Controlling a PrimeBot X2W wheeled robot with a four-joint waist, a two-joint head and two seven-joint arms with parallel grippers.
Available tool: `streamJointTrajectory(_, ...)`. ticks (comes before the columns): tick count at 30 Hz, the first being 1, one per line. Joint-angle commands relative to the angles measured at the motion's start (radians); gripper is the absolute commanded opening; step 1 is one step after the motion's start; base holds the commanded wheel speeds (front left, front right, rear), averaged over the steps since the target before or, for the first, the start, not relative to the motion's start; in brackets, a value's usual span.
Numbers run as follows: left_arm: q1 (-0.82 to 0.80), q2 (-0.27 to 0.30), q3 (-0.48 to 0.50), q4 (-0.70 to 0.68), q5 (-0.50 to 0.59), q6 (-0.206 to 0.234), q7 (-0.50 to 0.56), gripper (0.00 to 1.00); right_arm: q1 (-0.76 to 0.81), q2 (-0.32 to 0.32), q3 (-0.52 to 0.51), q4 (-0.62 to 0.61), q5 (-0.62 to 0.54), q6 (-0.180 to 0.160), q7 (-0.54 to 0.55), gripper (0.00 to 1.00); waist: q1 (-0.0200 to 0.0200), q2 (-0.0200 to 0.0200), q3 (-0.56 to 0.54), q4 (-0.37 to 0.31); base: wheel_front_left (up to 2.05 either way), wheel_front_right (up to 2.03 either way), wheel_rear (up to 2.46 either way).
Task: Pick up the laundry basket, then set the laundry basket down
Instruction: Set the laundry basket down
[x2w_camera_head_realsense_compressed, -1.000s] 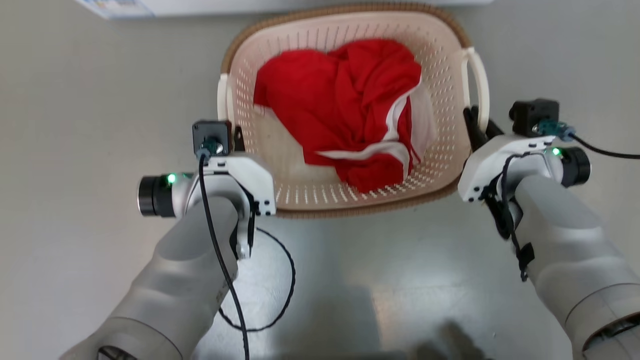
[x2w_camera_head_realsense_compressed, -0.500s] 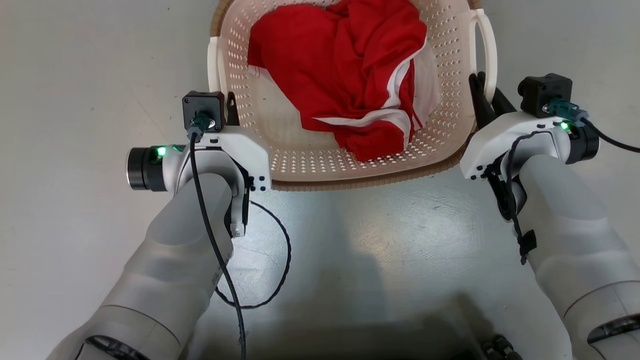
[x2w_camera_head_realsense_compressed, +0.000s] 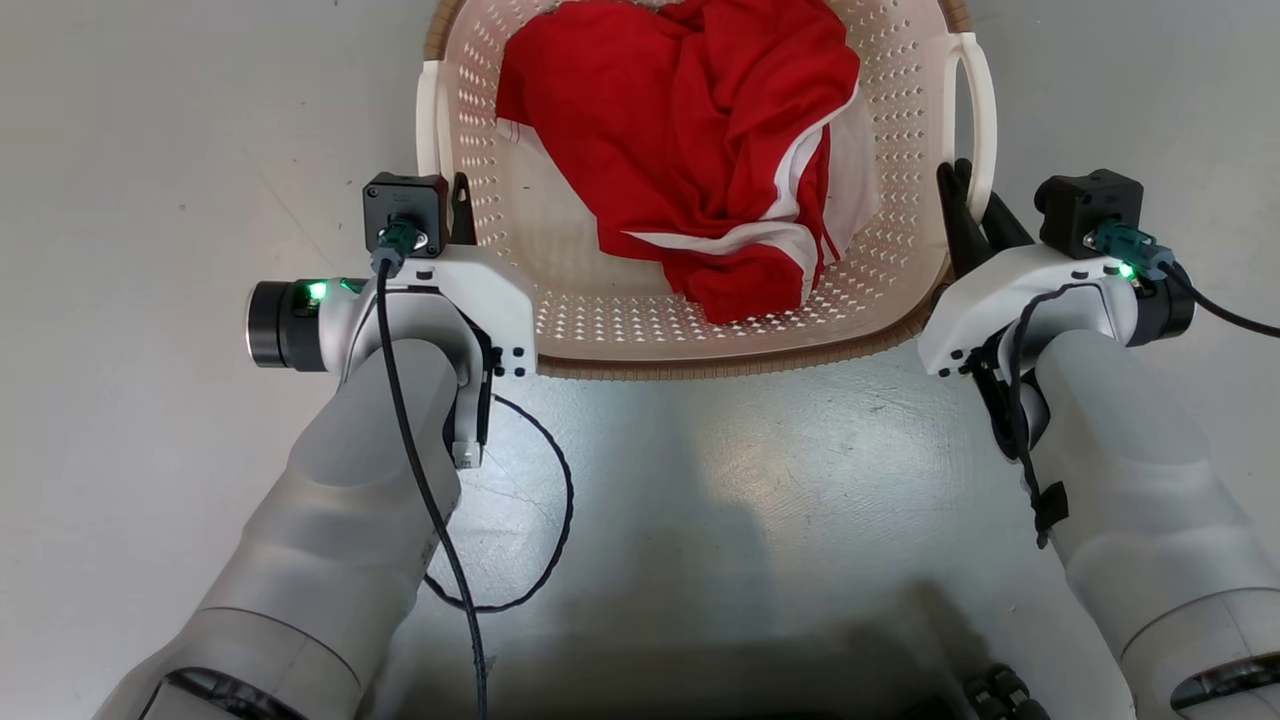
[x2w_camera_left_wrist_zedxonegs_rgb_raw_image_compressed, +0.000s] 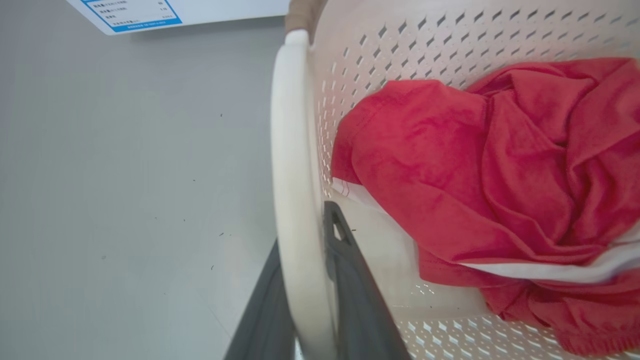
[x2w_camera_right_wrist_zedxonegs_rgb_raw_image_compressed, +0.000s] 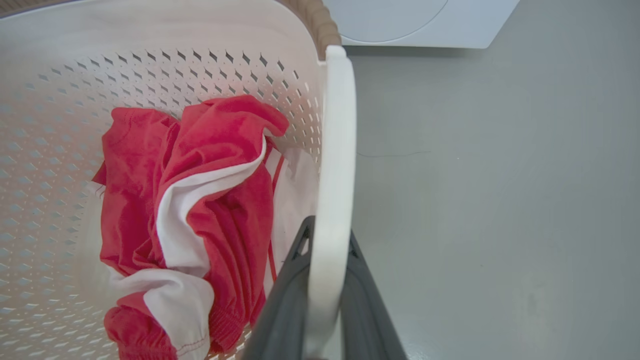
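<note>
We reached both arms forward and down, our pale left forearm (x2w_camera_head_realsense_compressed: 350, 520) and right forearm (x2w_camera_head_realsense_compressed: 1130, 480) spread apart and angled slightly inward. Our left wrist (x2w_camera_head_realsense_compressed: 470, 300) and right wrist (x2w_camera_head_realsense_compressed: 1010, 290) sat level with each other, a green light lit on each. Our left gripper (x2w_camera_left_wrist_zedxonegs_rgb_raw_image_compressed: 304, 235) pinched one side handle of the laundry basket (x2w_camera_head_realsense_compressed: 700, 335), its dark fingers (x2w_camera_left_wrist_zedxonegs_rgb_raw_image_compressed: 360, 300) pressed to either face of the loop. Our right gripper (x2w_camera_right_wrist_zedxonegs_rgb_raw_image_compressed: 327, 240) clamped the opposite handle the same way, one of its fingers (x2w_camera_right_wrist_zedxonegs_rgb_raw_image_compressed: 280, 310) inside and one outside.
</note>
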Motion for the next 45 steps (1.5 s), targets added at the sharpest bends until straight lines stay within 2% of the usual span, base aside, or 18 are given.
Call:
streamJointTrajectory(1, -0.005, -0.002, 0.013, -0.014, 0.015, -0.011, -0.011, 0.00, 0.048, 0.035, 0.030, -0.020, -0.003, 0.008, -0.014, 0.00, 0.0000, 0.0000, 0.001, -0.001, 0.00, 0.00, 0.00)
streamJointTrajectory(7, 0.000, -0.003, 0.025, -0.006, 0.004, -0.010, -0.011, 0.00, 0.043, 0.035, 0.036, -0.019, 0.023, 0.008, -0.014, 0.00, 0.0000, 0.0000, 0.004, -0.006, 0.00, 0.00, 0.00)
streamJointTrajectory(8, -0.001, -0.003, 0.029, -0.005, -0.003, -0.005, -0.011, 0.36, 0.041, 0.035, 0.030, -0.020, 0.026, 0.008, -0.014, 0.25, 0.0000, 0.0000, 0.005, -0.008, 0.00, 0.00, 0.00)
streamJointTrajectory(9, -0.001, -0.003, 0.029, -0.001, -0.005, 0.000, -0.011, 0.86, 0.040, 0.035, 0.025, -0.016, 0.025, 0.008, -0.014, 0.60, 0.0000, 0.0000, 0.005, -0.009, 0.00, 0.00, 0.00)
streamJointTrajectory(10, -0.002, -0.003, 0.030, 0.002, -0.011, 0.006, -0.011, 1.00, 0.041, 0.035, 0.026, -0.006, 0.029, 0.008, -0.014, 1.00, 0.0000, 0.0000, 0.005, -0.008, 0.00, 0.00, 0.00)
streamJointTrajectory(22, -0.006, -0.003, 0.028, 0.020, -0.016, 0.032, -0.011, 1.00, 0.040, 0.035, 0.016, 0.011, 0.027, 0.008, -0.014, 1.00, 0.0000, 0.0000, -0.013, -0.010, 0.00, 0.00, 0.00)
streamJointTrajectory(33, 0.006, -0.003, 0.048, 0.017, -0.001, 0.032, -0.011, 1.00, 0.056, 0.035, -0.027, -0.043, 0.000, 0.008, -0.014, 1.00, 0.0000, 0.0000, -0.062, -0.025, 0.00, 0.00, 0.00)
streamJointTrajectory(43, 0.065, -0.003, 0.113, -0.098, 0.044, 0.012, -0.011, 1.00, 0.123, 0.035, -0.088, -0.139, -0.032, 0.008, -0.014, 1.00, 0.0000, 0.0000, -0.166, -0.023, 0.00, 0.00, 0.00)
streamJointTrajectory(45, 0.086, -0.003, 0.132, -0.136, 0.043, -0.004, -0.011, 1.00, 0.140, 0.035, -0.098, -0.159, -0.036, 0.008, -0.014, 1.00, 0.0000, 0.0000, -0.191, -0.020, 0.00, 0.00, 0.00)
